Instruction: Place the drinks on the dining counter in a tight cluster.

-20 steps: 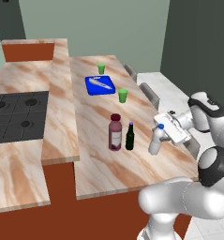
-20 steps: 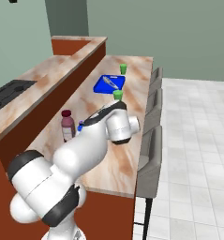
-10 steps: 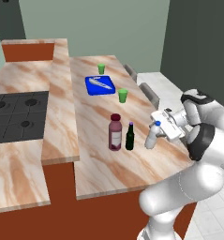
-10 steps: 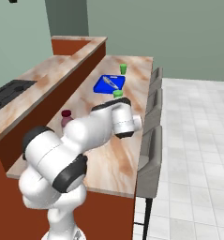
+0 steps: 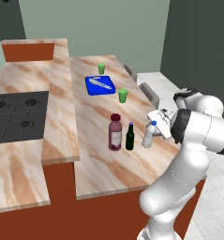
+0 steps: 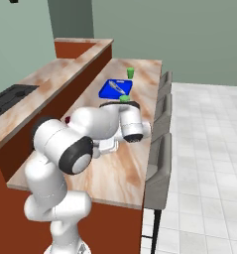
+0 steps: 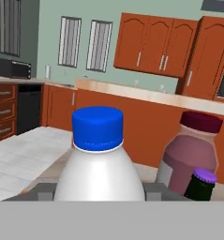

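Observation:
The white bottle with blue cap (image 5: pixel 148 135) (image 7: pixel 99 168) leans slightly, low over the dining counter (image 5: pixel 99 168), and my gripper (image 5: pixel 154 127) (image 7: pixel 100 193) is shut on it from the right. Its grey fingertips (image 7: pixel 44 191) press both sides of the bottle. Just to its left stands the slim dark green bottle with purple cap (image 5: pixel 130 137) (image 7: pixel 203 181). The stout maroon bottle (image 5: pixel 115 133) (image 7: pixel 190 149) comes after it, upright. All three are close together in a row. My arm hides the bottles in the right base view, except the maroon cap (image 6: pixel 68 119).
A blue tray (image 5: pixel 100 85) (image 6: pixel 116 88) lies farther along the counter, with a green cup (image 5: pixel 123 95) in front and another (image 5: pixel 101 69) behind. Stools (image 5: pixel 148 93) (image 6: pixel 159 158) line the counter's right edge. The black stove (image 5: pixel 12 115) sits on the top to the left.
My gripper has carried the white bottle to the left, closer to the green bottle. The maroon and green bottles have not moved.

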Motion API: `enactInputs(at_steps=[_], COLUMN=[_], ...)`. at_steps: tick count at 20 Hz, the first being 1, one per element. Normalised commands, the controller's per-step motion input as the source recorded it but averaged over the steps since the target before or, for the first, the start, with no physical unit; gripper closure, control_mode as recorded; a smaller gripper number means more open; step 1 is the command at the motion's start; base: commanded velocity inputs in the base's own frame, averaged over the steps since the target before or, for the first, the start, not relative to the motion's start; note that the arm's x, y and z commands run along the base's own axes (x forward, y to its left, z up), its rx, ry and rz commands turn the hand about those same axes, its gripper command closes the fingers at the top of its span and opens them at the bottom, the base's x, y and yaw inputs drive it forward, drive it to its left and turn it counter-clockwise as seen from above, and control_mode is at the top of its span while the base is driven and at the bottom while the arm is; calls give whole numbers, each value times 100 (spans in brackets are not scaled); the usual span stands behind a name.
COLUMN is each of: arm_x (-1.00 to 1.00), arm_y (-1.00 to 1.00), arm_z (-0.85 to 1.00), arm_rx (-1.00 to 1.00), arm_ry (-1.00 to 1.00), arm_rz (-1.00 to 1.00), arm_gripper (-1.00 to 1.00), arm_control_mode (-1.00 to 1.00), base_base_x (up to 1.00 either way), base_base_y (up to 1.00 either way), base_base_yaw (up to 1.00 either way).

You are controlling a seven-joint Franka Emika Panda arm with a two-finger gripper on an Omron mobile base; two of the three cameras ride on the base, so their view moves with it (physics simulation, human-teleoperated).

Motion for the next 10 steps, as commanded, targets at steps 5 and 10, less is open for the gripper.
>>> enactInputs(at_steps=[5,10], arm_x=[22,28], arm_y=[-1,-1], arm_z=[-28,-16], arm_rx=[0,0], arm_ry=[0,0], arm_rz=[0,0], arm_gripper=[100,100], arm_control_mode=[-100,-100], base_base_x=[0,0], base_base_y=[0,0], base_base_yaw=[0,0])
